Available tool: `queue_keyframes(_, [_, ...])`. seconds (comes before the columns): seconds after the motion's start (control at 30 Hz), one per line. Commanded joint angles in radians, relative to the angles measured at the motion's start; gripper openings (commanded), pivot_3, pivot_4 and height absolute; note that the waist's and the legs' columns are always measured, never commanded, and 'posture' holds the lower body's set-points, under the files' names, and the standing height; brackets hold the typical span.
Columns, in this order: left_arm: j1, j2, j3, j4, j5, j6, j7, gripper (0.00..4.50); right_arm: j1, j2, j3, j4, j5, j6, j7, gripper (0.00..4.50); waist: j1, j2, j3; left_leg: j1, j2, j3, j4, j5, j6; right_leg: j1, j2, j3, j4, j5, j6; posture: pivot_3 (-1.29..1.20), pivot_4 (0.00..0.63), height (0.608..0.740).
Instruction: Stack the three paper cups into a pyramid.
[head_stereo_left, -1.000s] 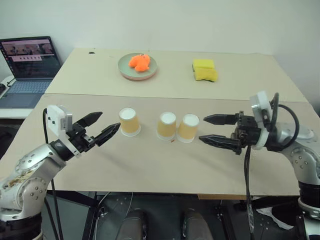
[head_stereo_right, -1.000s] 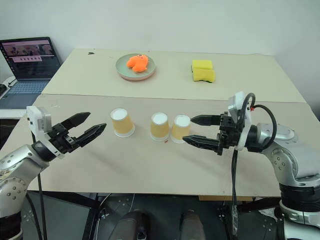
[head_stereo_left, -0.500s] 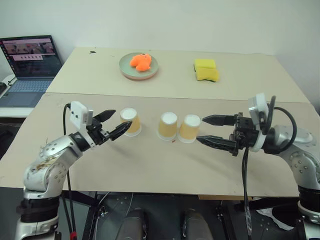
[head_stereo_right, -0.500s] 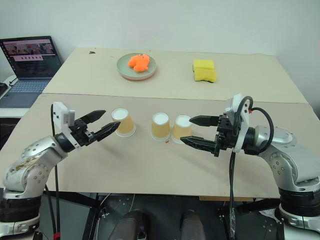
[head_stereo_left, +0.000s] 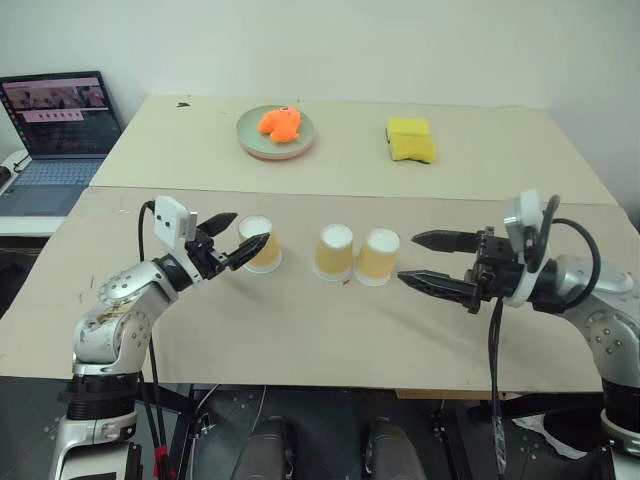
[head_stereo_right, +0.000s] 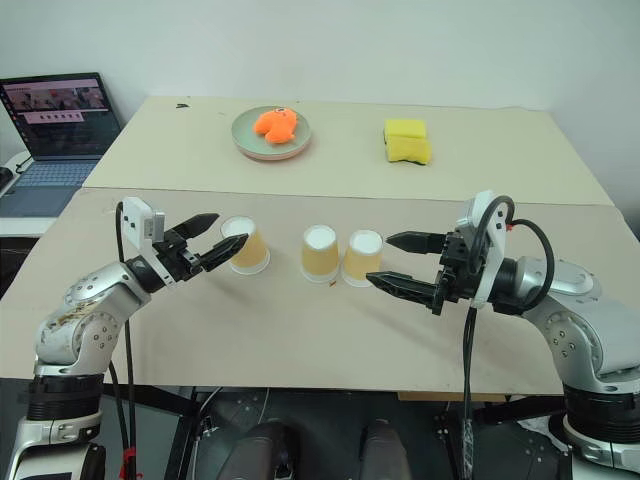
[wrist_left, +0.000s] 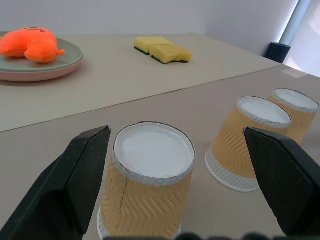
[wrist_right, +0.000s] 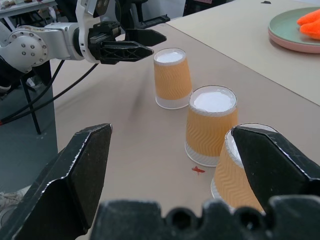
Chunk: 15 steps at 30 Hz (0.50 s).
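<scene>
left claw (head_stereo_left: 236, 243) open, just short of half-hidden cup (head_stereo_left: 262, 243)

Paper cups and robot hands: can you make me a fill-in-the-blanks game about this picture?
1. The number of paper cups on the table is ____.
2. Every cup stands upside ____.
3. The left end effector has its open fingers pointed at one ____.
4. The orange toy lies on a ____.

Missing words: three; down; cup; plate

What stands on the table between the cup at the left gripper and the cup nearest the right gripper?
One more upturned paper cup, the middle cup, stands between the left cup and the right cup, right beside the right one. The head views show this.
</scene>
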Motion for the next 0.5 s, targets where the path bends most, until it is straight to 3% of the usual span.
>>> queue_keyframes(0.03, [-0.027, -0.012, 0.003, -0.001, 0.009, -0.025, 0.0, 4.5, -0.004, -0.013, -0.043, -0.03, 0.027, -0.02, -0.006, 4.49, 0.0, 0.0, 0.0, 0.0, 0.0, 0.0, 0.0, 0.0, 0.0, 0.0, 0.0, 0.0, 0.0, 0.0, 0.0, 0.0, 0.15, 0.673])
queue_keyframes(0.5, [-0.079, -0.059, -0.021, 0.102, 0.073, -0.077, -0.008, 4.5, 0.023, -0.017, -0.066, -0.047, 0.026, -0.023, -0.017, 4.49, 0.001, 0.0, 0.0, 0.0, 0.0, 0.0, 0.0, 0.0, 0.0, 0.0, 0.0, 0.0, 0.0, 0.0, 0.0, 0.0, 0.15, 0.673])
